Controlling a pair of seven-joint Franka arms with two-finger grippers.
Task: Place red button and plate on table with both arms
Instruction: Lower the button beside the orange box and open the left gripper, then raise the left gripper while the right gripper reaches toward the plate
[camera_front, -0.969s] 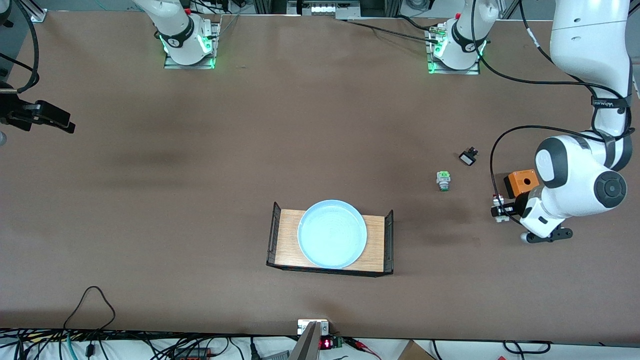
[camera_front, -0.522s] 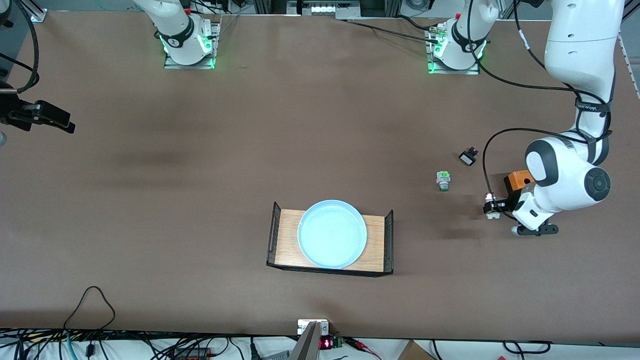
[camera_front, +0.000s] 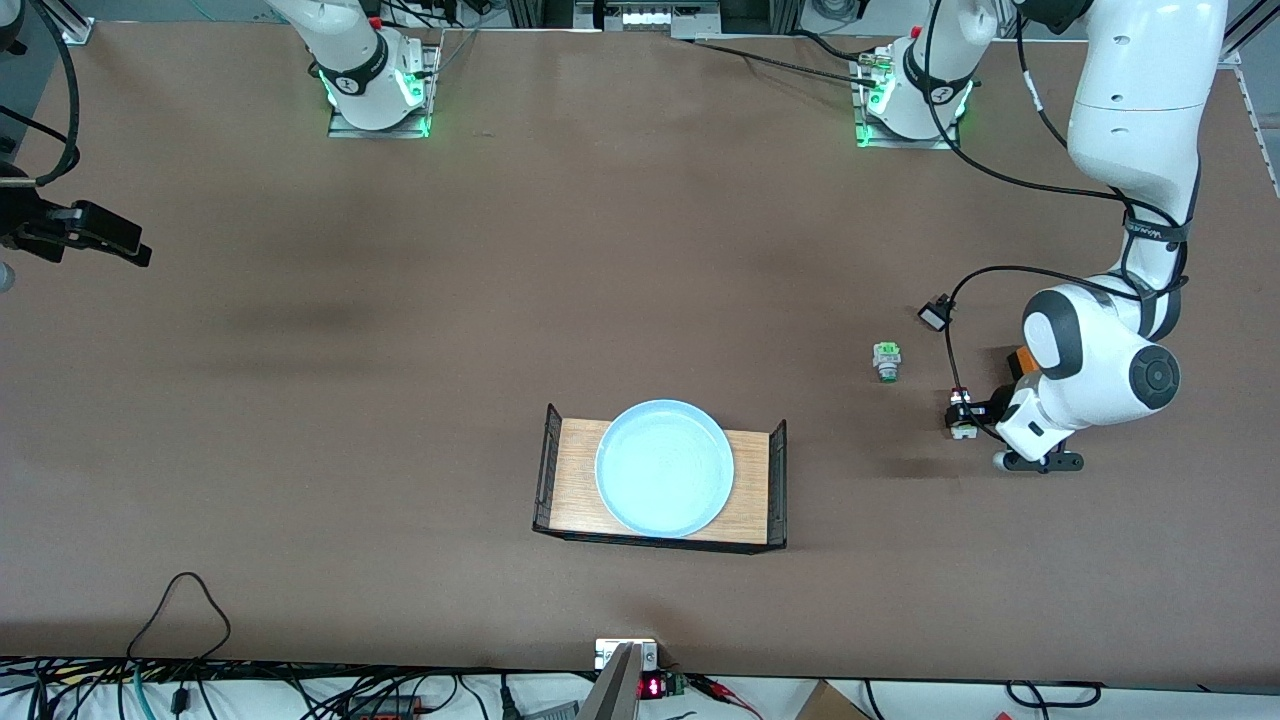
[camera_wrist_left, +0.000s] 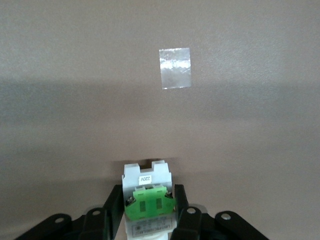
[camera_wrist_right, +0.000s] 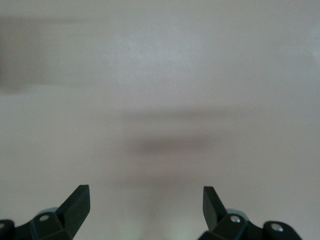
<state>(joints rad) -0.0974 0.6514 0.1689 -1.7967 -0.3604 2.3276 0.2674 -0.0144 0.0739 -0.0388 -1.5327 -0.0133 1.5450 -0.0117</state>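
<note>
My left gripper (camera_front: 962, 417) is opening around the red button (camera_front: 960, 415) and letting it go on the brown table (camera_front: 400, 400), between the tray and the orange box. In the left wrist view the button's (camera_wrist_left: 148, 200) white body and green block end sit between the gripper's (camera_wrist_left: 148, 197) black fingers. The pale blue plate (camera_front: 664, 467) lies on the light-wood tray. My right gripper (camera_front: 125, 243) waits open and empty at the right arm's end of the table. In the right wrist view the right gripper (camera_wrist_right: 146, 195) has only bare table below it.
The wood tray (camera_front: 575, 480) has black wire ends. A green-capped switch (camera_front: 886, 361) and a small black part (camera_front: 935, 315) lie near the left gripper. The orange box (camera_front: 1018, 360) is mostly hidden by the left arm. A shiny tape patch (camera_wrist_left: 175, 68) is on the table.
My left gripper has moved with the red button toward the tray, away from the orange box. The right arm has not moved.
</note>
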